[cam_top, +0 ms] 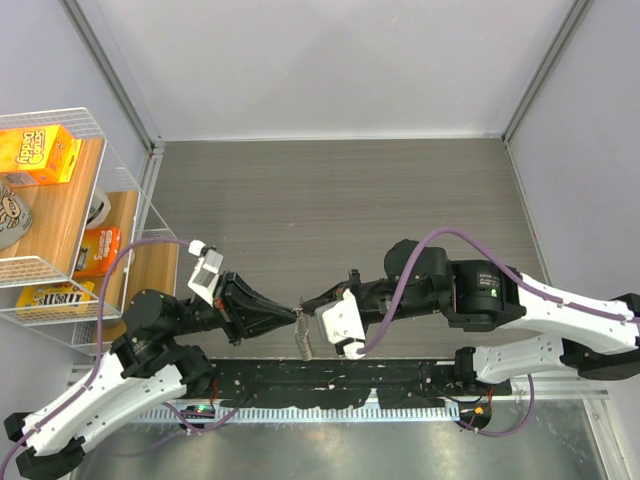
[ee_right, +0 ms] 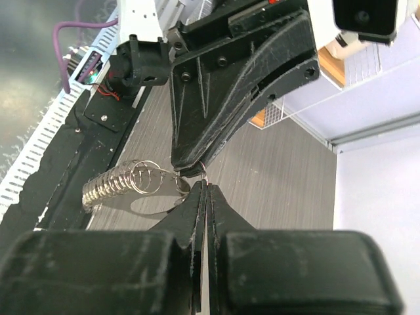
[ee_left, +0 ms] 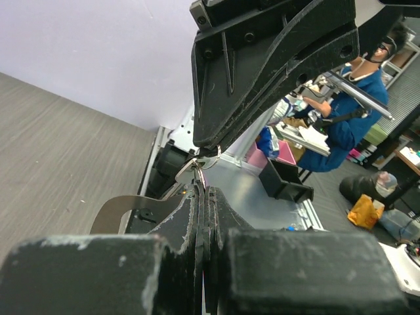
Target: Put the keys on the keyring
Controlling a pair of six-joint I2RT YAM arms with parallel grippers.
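Note:
My two grippers meet tip to tip high over the table's near edge. My left gripper (cam_top: 297, 316) is shut, and a flat silver ring (ee_left: 187, 172) sticks out at its tips (ee_left: 201, 186). My right gripper (cam_top: 308, 306) is shut on a small split ring (ee_right: 205, 172) of the keyring. The keyring's glittery chain of rings (ee_right: 117, 184) trails left from the tips in the right wrist view. In the top view the chain (cam_top: 303, 343) hangs below the tips. The ring also shows in the left wrist view (ee_left: 212, 155). No black-headed key shows.
A white wire rack (cam_top: 130, 190) with wooden shelves and orange boxes (cam_top: 40, 152) stands at the left edge. The black base plate (cam_top: 330, 378) of the arms runs along the near edge. Grey walls close the back and both sides.

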